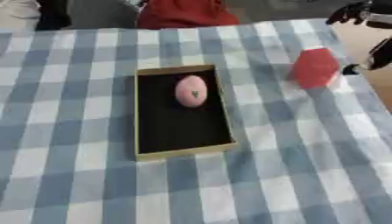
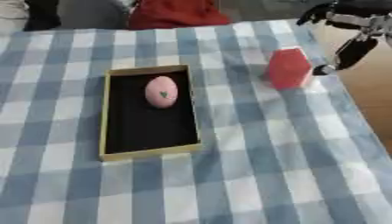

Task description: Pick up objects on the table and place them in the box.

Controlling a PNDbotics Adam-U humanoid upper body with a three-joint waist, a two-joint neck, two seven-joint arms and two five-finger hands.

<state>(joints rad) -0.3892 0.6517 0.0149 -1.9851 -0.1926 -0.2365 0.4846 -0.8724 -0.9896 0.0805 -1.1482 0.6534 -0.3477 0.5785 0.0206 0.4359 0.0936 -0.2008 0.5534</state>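
Right eye view gives us our right hand (image 2: 354, 49) at the upper right edge, its fingers (image 2: 325, 69) spread and holding nothing, one tip just beside the red hexagonal block (image 2: 288, 68) on the blue-and-white checked desk (image 2: 253, 166). Well left of the fingers, a pink egg-shaped object (image 2: 162, 92) lies inside the shallow black-lined, tan-rimmed box (image 2: 150, 154).

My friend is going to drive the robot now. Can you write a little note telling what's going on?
Right robot hand: at the table's right edge, right beside the red block; it is not gripping the block.
Left robot hand: not in view.
Done: pink egg-shaped object lies in the box.
Left: the red block goes from the checkered tablecloth into the box.
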